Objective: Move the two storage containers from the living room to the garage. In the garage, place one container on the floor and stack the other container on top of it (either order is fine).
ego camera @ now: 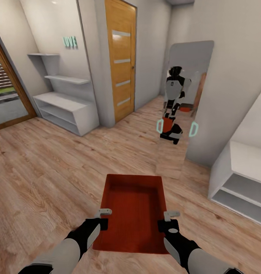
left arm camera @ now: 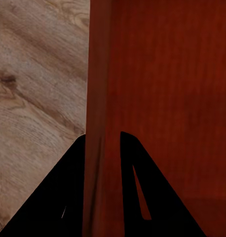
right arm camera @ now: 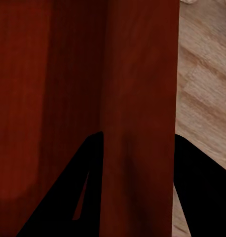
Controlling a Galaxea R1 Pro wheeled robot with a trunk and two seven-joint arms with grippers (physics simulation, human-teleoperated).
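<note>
Here the storage container (ego camera: pixel 133 211) hangs between both arms, left gripper (ego camera: pixel 103 215) and right gripper (ego camera: pixel 169 220) each pinching a side wall.

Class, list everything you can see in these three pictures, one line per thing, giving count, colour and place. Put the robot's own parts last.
storage container: one, orange-red, held above the wood floor between both grippers
wood floor: one, light brown planks, underfoot
door: one, orange wood with pale slits, ahead, shut
mirror: one, tall, on the right wall, reflecting the robot
shelf unit: one, white, left of the door
LOVE letters: one set, teal, on the wall above that unit
second shelf unit: one, white, far right
left gripper: one, grey and black, astride the container's left wall
right gripper: one, same colours, astride its right wall
</note>
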